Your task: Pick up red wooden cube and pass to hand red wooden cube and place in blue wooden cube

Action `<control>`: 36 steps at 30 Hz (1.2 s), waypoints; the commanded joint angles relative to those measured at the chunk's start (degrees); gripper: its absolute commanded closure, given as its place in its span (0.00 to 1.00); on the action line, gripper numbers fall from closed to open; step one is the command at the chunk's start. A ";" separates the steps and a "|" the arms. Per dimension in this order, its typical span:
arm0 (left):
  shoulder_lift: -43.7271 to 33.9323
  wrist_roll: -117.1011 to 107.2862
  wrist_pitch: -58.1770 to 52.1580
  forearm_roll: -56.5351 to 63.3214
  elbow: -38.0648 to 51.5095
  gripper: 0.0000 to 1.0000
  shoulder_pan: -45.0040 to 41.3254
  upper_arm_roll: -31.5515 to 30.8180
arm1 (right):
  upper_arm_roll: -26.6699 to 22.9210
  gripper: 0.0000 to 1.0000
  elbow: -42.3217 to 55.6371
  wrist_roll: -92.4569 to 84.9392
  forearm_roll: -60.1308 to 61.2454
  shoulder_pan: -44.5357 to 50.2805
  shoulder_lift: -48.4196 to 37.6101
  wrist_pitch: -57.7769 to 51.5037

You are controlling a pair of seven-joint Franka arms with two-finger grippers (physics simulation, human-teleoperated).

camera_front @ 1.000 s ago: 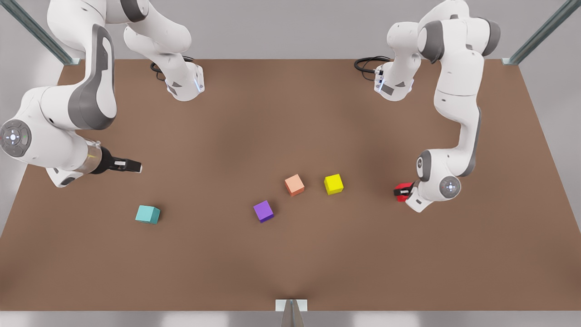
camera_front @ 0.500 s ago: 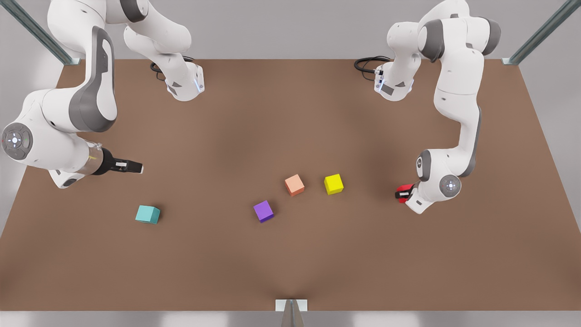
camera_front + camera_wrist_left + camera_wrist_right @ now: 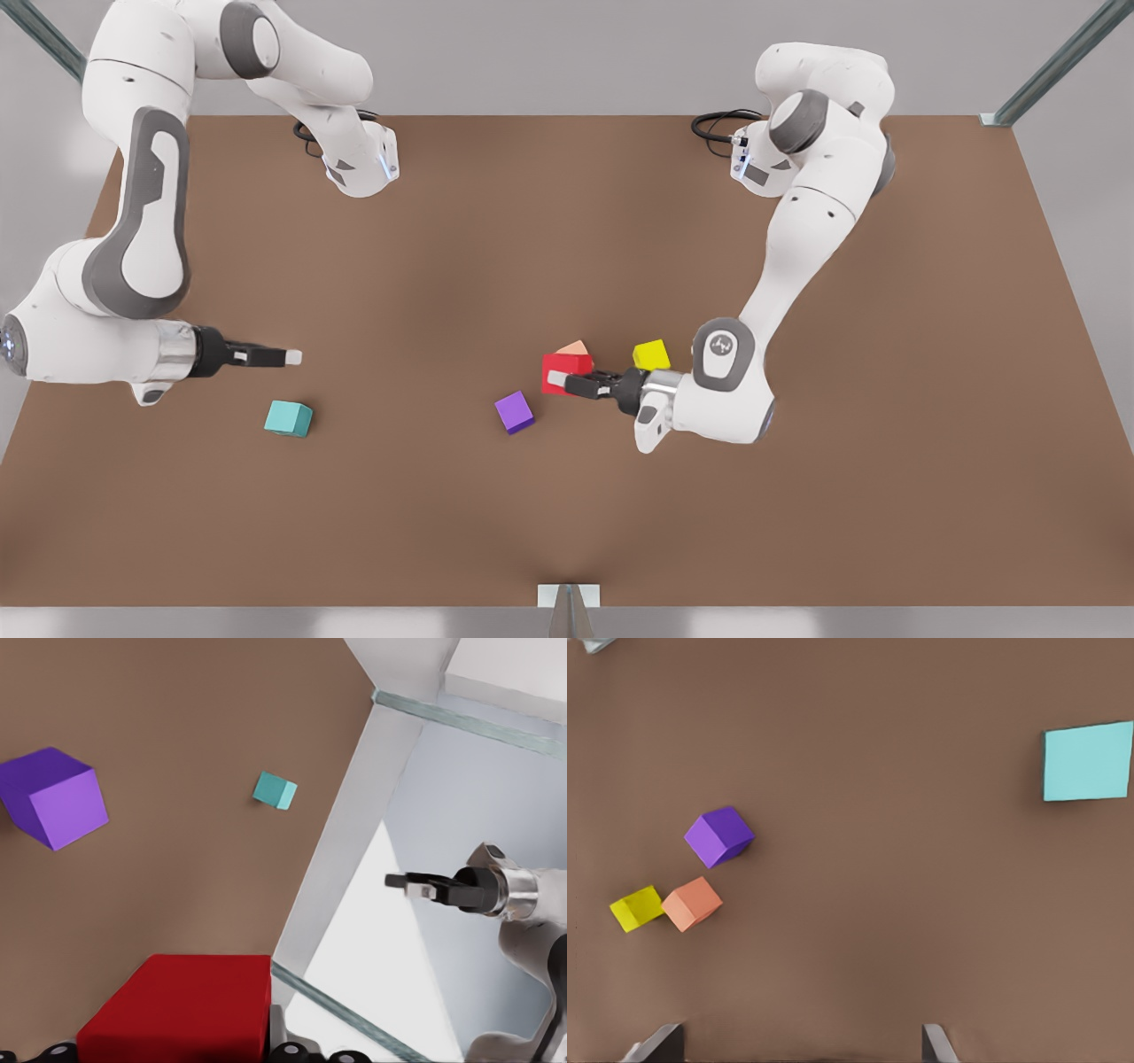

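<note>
Wood: judged light, hard and not slippery, best pinched on two flat opposite sides. Looked small, plain and bright red. Hung above the tabletop [image 3: 567,221] as the red wooden cube [image 3: 572,363], squeezed tight in the left gripper [image 3: 558,383] jaws, near the purple cube [image 3: 515,412]. Waited with the right gripper [image 3: 288,357] jaws spread apart, near the blue wooden cube [image 3: 288,418].

My front view looks steeply down on the whole table [image 3: 567,514] from its near edge. My left wrist view sits low, right behind the red cube [image 3: 182,1005], facing across toward the other arm. My right wrist view looks straight down from higher up. All 3 share the purple cube [image 3: 515,412] and the teal cube [image 3: 288,417].
</note>
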 commanded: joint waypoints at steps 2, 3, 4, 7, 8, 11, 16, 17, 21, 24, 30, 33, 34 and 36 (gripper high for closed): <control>2.07 17.47 7.07 -5.93 0.37 0.45 -0.42 -2.91 | 0.03 0.00 0.30 -47.06 17.81 -1.87 5.10 -0.12; 2.16 19.58 8.21 -5.93 0.37 0.45 -1.04 -3.00 | 0.21 0.00 0.56 -59.10 22.64 -2.22 7.83 -0.21; 2.42 22.13 8.30 -6.02 0.55 0.45 -1.22 -3.00 | 0.47 0.00 0.91 -66.31 27.82 -1.34 9.76 -0.12; 3.56 35.38 8.47 -8.56 0.55 0.45 -1.22 -3.08 | 1.18 0.00 3.64 -94.08 34.69 -0.11 13.98 0.58; 3.83 39.27 8.82 -8.66 0.55 0.45 -1.39 -3.08 | 1.35 0.00 0.57 -104.98 38.46 2.26 12.23 3.21; 3.91 45.34 9.88 -8.66 0.55 0.45 -1.30 -3.17 | 1.44 0.00 -1.11 -124.60 44.18 4.72 12.93 5.77; 4.44 48.85 10.67 -8.74 0.37 0.44 -1.39 -3.17 | 1.35 0.00 -1.90 -135.94 50.68 6.48 13.37 12.53; 4.44 48.68 10.67 -8.92 0.37 0.44 -1.39 -3.17 | 1.35 0.00 -2.34 -136.29 51.30 6.83 13.19 13.15; 4.62 47.97 10.67 -13.23 0.02 0.44 -1.39 -3.26 | 1.35 0.00 -4.53 -136.20 54.55 8.15 12.93 16.75; 5.50 48.06 10.67 -13.75 0.11 0.44 -1.30 -3.87 | 1.44 0.00 -8.05 -136.38 56.40 9.03 11.61 20.18; 6.29 48.41 10.76 -15.42 0.37 0.44 -1.30 -4.05 | 1.44 0.00 -14.02 -139.45 59.92 11.66 9.06 20.79; 6.38 49.03 10.76 -15.42 0.46 0.44 -1.30 -4.05 | 1.44 0.00 -16.04 -139.89 60.27 12.81 8.27 20.97; 6.38 49.20 10.76 -15.42 0.46 0.44 -1.30 -4.05 | 1.44 0.00 -16.75 -140.51 60.88 13.33 8.10 21.15; 6.38 49.20 10.67 -15.42 0.37 0.44 -1.30 -4.05 | 1.44 0.00 -17.54 -140.77 61.85 14.39 8.01 21.23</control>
